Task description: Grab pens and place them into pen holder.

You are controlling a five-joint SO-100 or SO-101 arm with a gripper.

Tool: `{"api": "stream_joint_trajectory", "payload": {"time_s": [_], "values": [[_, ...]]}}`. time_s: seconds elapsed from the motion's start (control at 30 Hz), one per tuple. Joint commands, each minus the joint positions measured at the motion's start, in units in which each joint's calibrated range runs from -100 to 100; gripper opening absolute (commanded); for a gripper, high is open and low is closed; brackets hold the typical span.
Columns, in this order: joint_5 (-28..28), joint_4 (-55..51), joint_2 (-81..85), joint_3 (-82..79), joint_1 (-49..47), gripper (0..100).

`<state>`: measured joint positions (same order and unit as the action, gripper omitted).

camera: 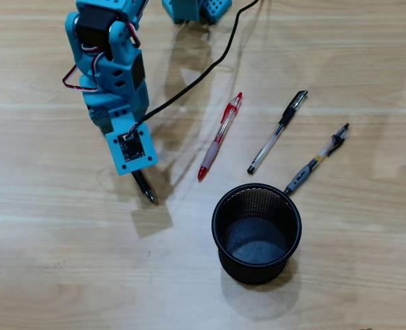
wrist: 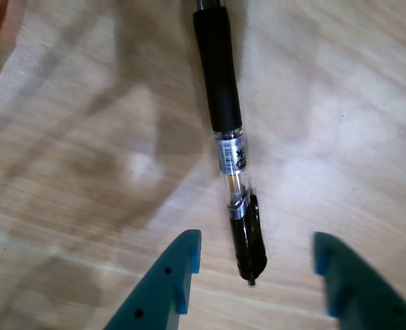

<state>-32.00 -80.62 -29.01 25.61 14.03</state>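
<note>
I count four pens on the table: one red pen (camera: 220, 136), two at upper right (camera: 277, 132) (camera: 317, 159), one under the arm (camera: 145, 187). One holder (camera: 257, 234), lower centre.

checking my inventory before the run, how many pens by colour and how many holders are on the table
red pen: 1
black pens: 3, namely the one under the gripper at, the clear-barrelled one, and the grey-grip one beside the holder
black mesh pen holder: 1
total: 5

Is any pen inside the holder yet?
No, in the overhead view the pen holder is empty.
</note>
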Motion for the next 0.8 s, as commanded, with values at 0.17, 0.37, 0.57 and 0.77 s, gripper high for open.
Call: {"api": "stream_joint_trajectory", "payload": {"time_s": [0.17, 0.37, 0.57, 0.77], "values": [[-0.13, 1.03, -4.97, 6.34, -1.09, 24], [-0.08, 1.03, -9.17, 7.6, -1.82, 24], [-0.28, -0.52, -12.03, 7.06, -2.63, 24], [-1.3, -3.79, -13.45, 7.06, -3.91, 24]]}}
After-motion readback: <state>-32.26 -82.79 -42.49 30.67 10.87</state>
